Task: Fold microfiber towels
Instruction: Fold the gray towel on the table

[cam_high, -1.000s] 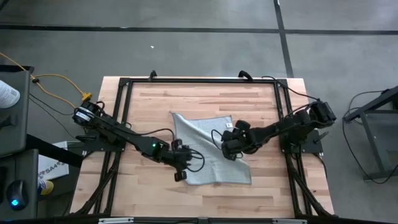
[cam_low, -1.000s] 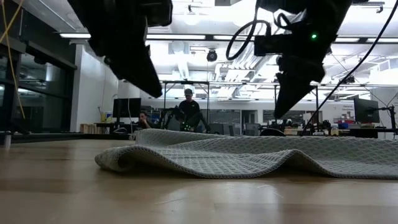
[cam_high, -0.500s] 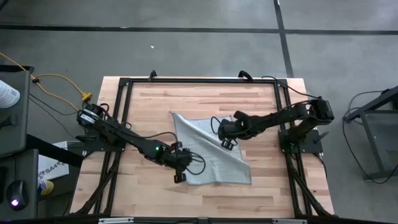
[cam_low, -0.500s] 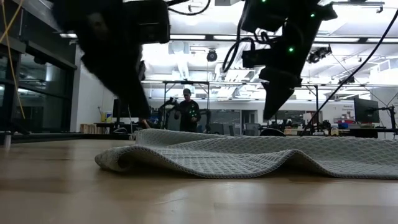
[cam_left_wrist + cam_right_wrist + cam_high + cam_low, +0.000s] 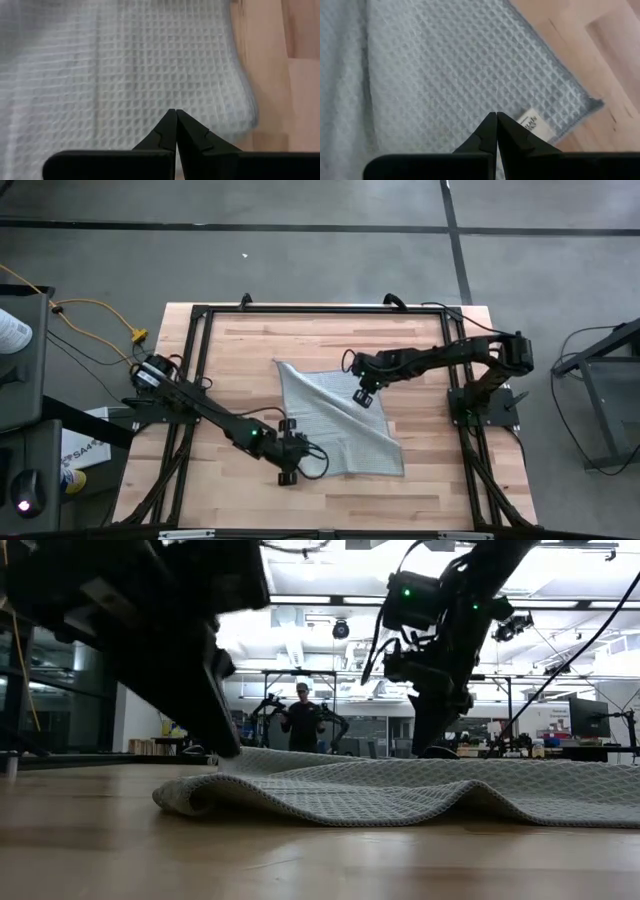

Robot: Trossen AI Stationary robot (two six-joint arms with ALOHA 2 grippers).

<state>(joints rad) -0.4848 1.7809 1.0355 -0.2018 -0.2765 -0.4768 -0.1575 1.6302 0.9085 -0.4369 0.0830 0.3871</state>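
Lying rumpled: grey waffle-weave towel (image 5: 335, 420) on wooden table (image 5: 240, 350).

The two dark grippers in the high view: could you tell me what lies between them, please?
Only the light grey waffle-weave microfiber towel spans the stretch between the left gripper and the right gripper; the high view shows this.

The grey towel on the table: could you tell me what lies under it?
Around the towel only the bare wooden tabletop shows. Its rumpled folds hide whatever sits beneath.
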